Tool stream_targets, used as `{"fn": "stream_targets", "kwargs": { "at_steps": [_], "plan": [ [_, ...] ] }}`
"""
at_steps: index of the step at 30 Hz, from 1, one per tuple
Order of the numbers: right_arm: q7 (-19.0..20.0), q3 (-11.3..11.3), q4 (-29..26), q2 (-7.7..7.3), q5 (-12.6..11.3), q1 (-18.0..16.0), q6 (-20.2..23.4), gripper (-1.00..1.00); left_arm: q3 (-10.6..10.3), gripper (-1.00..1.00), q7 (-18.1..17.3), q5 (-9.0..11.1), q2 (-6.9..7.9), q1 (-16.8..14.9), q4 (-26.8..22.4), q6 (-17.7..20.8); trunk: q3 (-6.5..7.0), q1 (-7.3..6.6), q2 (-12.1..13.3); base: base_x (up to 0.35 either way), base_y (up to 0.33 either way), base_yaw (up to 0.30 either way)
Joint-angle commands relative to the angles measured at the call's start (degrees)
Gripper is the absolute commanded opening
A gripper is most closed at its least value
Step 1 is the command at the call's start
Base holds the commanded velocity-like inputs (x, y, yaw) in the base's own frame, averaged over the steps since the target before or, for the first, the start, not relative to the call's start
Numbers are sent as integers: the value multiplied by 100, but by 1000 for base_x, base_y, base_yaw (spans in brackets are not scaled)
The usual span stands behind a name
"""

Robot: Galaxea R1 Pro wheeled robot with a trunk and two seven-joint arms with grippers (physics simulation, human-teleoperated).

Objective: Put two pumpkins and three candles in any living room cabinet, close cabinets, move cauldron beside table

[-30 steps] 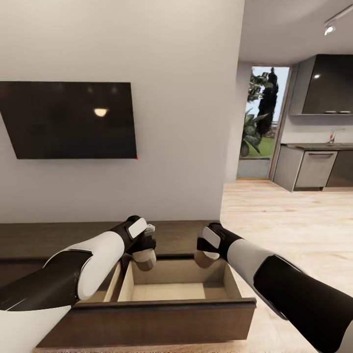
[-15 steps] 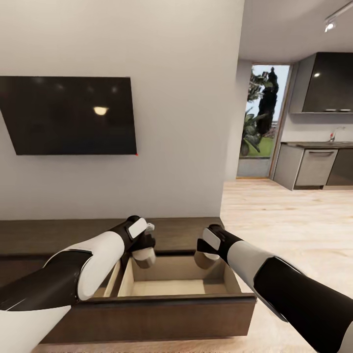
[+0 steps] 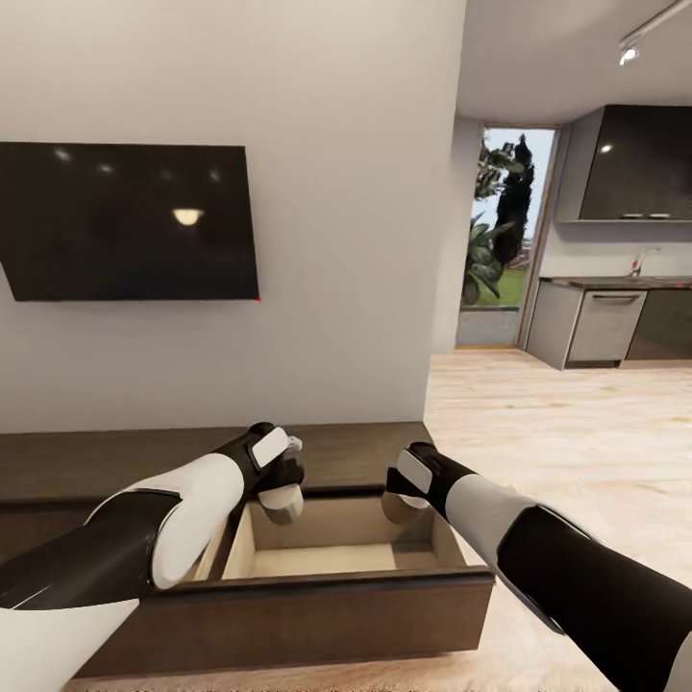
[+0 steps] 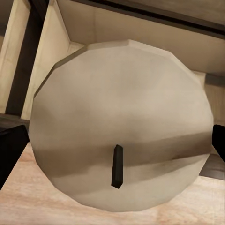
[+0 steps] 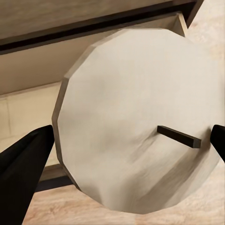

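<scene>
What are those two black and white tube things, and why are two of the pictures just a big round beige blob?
The tubes are a robot's two arms, seen from a camera on its head. Each arm ends in a gripper, a two-fingered pincher. The left gripper and the right gripper each hold a short tan-beige candle, over an open drawer with pale beige inside. The drawer belongs to a long, low dark-brown wooden cabinet, below a black TV on the wall.

The other two pictures come from small cameras near the grippers, looking along the fingers. So the blob is a candle seen very close, end-on: the left candle and the right candle. The small dark stick on each is the wick. The black shapes at the edges are the gripper's fingers.
</scene>
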Motion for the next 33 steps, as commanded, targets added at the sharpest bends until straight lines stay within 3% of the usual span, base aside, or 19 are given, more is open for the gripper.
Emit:
{"fn": "stream_targets", "kwargs": {
  "at_steps": [1, 16, 33],
  "plan": [
    [-33, 48, -9, 0, -42, -5, 21, -100, -16, -100, 48, 48, -1, -2, -14, 20, -24, 22, -45, 0, 0, -12],
    [-33, 52, -9, 0, -47, 0, 20, -100, -19, -100, 56, 41, -1, -2, -11, 6, -293, 351, -646, 0, 0, -1],
    [-39, 76, -53, 0, -32, 167, 105, -100, -19, -100, 59, 62, -1, 6, -6, 51, -293, 351, -646, 55, 0, 0]
  ]
}}
